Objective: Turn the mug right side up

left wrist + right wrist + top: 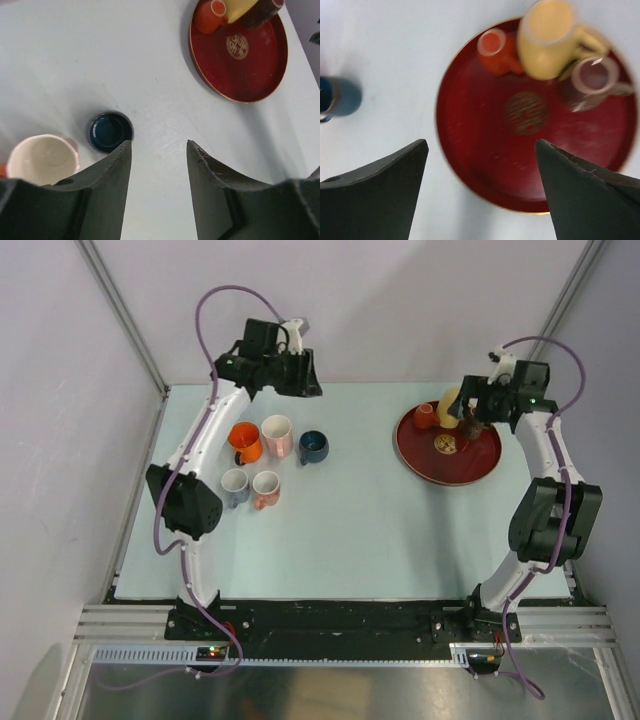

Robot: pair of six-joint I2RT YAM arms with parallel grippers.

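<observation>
Five mugs stand in a group at the left: orange (pixel 245 440), cream (pixel 277 433), dark blue (pixel 313 447), grey-blue (pixel 234 485) and pink (pixel 266 487). A red tray (pixel 440 468) at the right holds a small orange mug (pixel 425 416), a yellow mug (pixel 450 402) and a dark mug (pixel 470 430). The yellow mug (pixel 547 42) looks tilted. Every mouth I see faces up, but the mugs on the tray are inverted. My left gripper (pixel 303 380) is open and empty, high behind the group. My right gripper (pixel 472 410) is open and empty above the tray.
The left wrist view shows the dark blue mug (pixel 111 131) and the cream mug (pixel 42 157) beside the left finger, with the tray (pixel 260 75) far off. The right wrist view shows the tray (pixel 485 165) between the fingers and the dark blue mug (pixel 340 97) at the left edge.
</observation>
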